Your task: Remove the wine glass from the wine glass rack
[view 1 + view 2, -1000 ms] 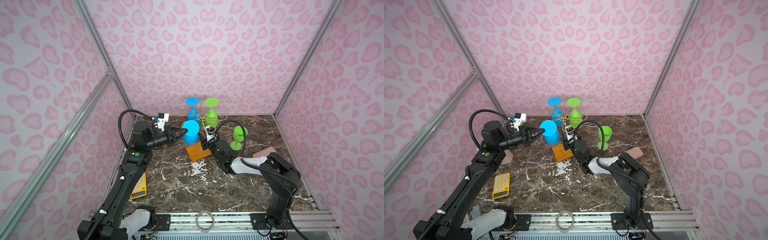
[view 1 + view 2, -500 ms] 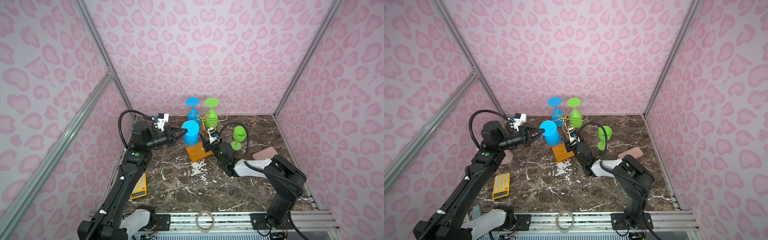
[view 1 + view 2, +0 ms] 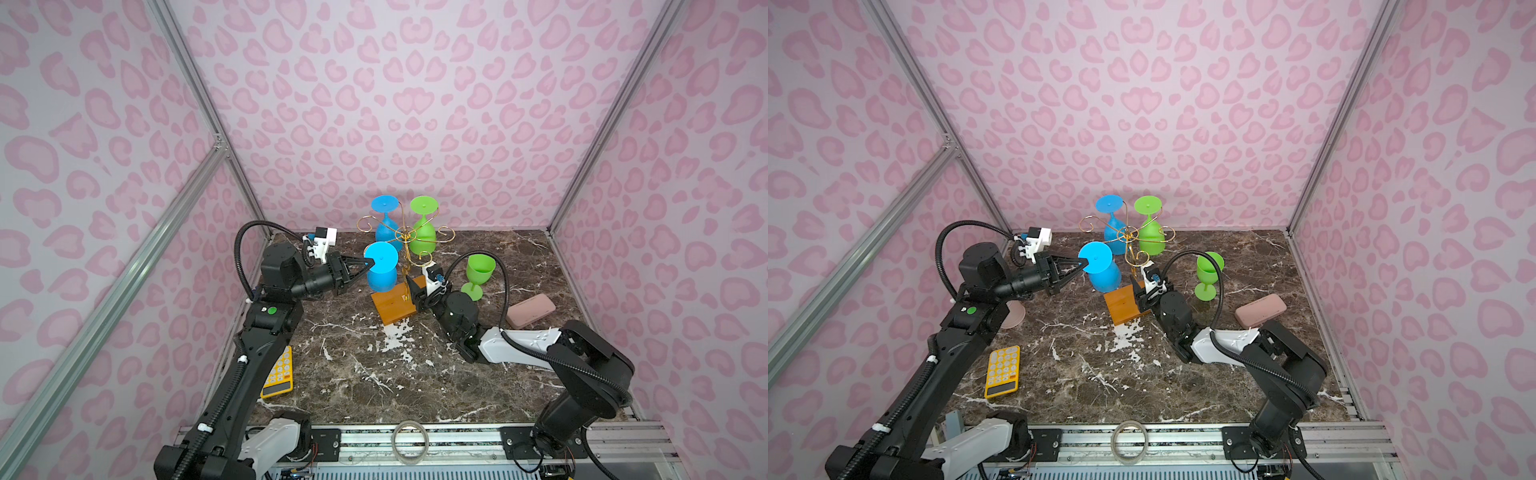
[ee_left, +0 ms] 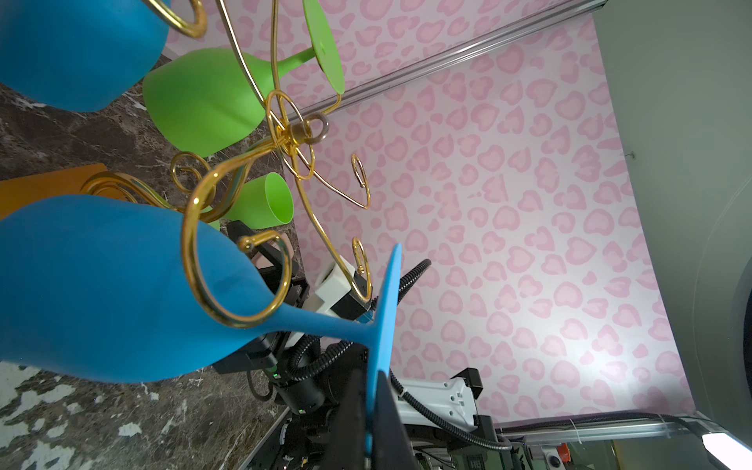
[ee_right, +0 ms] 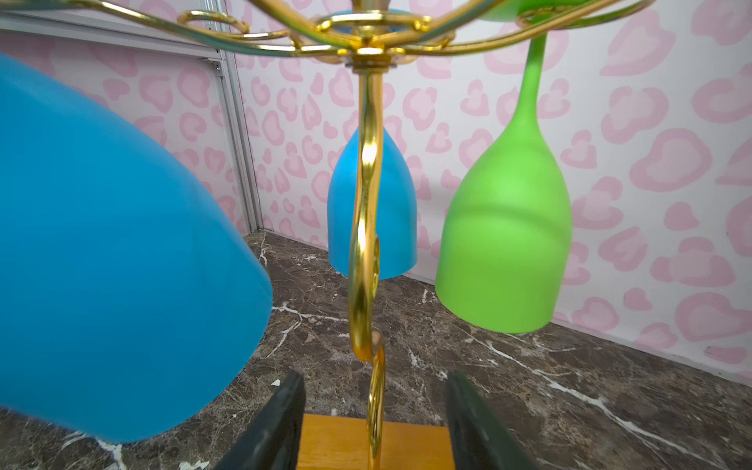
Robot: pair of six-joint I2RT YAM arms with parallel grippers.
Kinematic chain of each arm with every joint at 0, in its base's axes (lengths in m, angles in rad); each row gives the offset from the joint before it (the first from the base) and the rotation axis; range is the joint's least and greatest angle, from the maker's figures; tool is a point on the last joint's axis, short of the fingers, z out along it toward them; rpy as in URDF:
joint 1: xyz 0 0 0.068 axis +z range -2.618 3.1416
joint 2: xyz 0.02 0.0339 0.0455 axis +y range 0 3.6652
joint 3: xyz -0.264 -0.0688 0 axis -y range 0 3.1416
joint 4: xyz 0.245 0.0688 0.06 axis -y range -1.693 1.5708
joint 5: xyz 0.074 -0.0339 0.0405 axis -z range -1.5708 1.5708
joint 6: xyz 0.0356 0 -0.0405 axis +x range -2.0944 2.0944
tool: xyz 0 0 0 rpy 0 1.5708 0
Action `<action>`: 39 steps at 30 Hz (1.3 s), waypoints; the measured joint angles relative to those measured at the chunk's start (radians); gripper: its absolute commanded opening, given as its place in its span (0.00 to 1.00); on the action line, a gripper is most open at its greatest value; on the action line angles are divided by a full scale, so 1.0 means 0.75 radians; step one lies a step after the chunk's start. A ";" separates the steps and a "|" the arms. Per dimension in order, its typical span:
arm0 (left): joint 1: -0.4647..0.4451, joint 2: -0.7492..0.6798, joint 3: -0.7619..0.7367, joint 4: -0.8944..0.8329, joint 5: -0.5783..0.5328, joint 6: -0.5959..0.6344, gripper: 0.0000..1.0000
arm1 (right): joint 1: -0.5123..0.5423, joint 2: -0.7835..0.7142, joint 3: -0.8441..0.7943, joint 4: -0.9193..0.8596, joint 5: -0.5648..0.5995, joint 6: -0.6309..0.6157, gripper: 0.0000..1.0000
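The dark marble surface (image 3: 457, 386) carries the wine glass rack (image 3: 405, 237) near its back middle, standing on its wooden base (image 3: 392, 311). Two glasses hang bowl-down on the far arms, one blue (image 5: 394, 211) and one green (image 5: 504, 244). Another green glass (image 3: 478, 272) stands upright on the surface just to the right.

The one being worked is the blue wine glass (image 3: 381, 270) on the near left arm. It is tipped over, bowl swung down and away, and is not free. In the left wrist view a gold curl (image 4: 191, 252) of the rack loops around it where the bowl narrows into the stem (image 4: 325, 321).

The left hand (image 3: 368, 262) is clamped flat on the rim of the glass's foot (image 4: 386, 301), one finger on each face of the disc. The right hand (image 5: 374, 407) sits at mid-height, its jaws apart, straddling the post (image 5: 366, 203) well above the base without visibly touching it.

To me this is the drawing-out step, half done. Next, I'd say, the left hand must steer the stem out through the open mouth of the curl, keeping the pinch on that thin rim. The right hand likely needs to steady the post so the light rack doesn't drag along.
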 measured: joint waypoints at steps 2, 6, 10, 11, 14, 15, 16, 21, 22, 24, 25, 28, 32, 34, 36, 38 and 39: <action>0.000 0.003 0.000 0.005 0.008 0.000 0.04 | -0.001 0.000 0.000 -0.002 0.004 0.000 0.57; 0.000 0.017 -0.006 0.009 0.013 0.000 0.04 | 0.000 0.000 0.000 -0.006 0.013 0.000 0.57; -0.001 0.044 -0.006 0.022 0.018 0.000 0.04 | 0.000 -0.006 0.000 -0.027 0.020 -0.001 0.57; -0.003 0.051 -0.006 0.024 0.020 -0.001 0.04 | -0.001 -0.008 0.000 -0.028 0.022 -0.001 0.57; -0.011 0.075 0.001 0.033 0.029 -0.004 0.04 | -0.001 -0.019 0.000 -0.029 0.022 -0.001 0.57; -0.014 0.080 0.005 0.034 0.034 -0.006 0.04 | -0.001 -0.024 -0.001 -0.030 0.022 -0.001 0.57; -0.019 0.083 0.009 0.036 0.043 -0.007 0.04 | -0.001 -0.030 -0.003 -0.031 0.022 -0.001 0.57; -0.022 0.074 0.010 0.043 0.090 -0.014 0.04 | -0.001 -0.098 -0.039 -0.075 0.020 0.012 0.56; -0.021 0.069 0.010 0.043 0.101 -0.015 0.04 | -0.001 -0.120 -0.051 -0.082 0.017 0.017 0.56; -0.021 0.055 0.010 0.039 0.117 -0.015 0.04 | -0.003 -0.164 -0.080 -0.094 0.012 0.030 0.57; -0.020 0.046 0.010 0.035 0.126 -0.015 0.04 | -0.003 -0.189 -0.098 -0.101 0.008 0.039 0.56; -0.020 0.022 0.010 0.017 0.142 -0.011 0.04 | -0.003 -0.266 -0.152 -0.134 -0.002 0.060 0.56; -0.018 -0.007 0.010 0.004 0.159 -0.011 0.04 | -0.003 -0.381 -0.203 -0.196 -0.005 0.089 0.56; -0.014 -0.023 0.010 0.004 0.170 -0.011 0.04 | -0.009 -0.445 -0.220 -0.231 -0.019 0.105 0.56; -0.010 -0.039 0.010 0.009 0.184 -0.021 0.04 | -0.026 -0.516 -0.232 -0.281 -0.060 0.135 0.55; -0.003 -0.055 -0.005 0.053 0.202 -0.057 0.04 | -0.056 -0.592 -0.248 -0.328 -0.102 0.176 0.55; -0.001 -0.063 -0.017 0.085 0.209 -0.085 0.04 | -0.070 -0.622 -0.256 -0.342 -0.124 0.197 0.55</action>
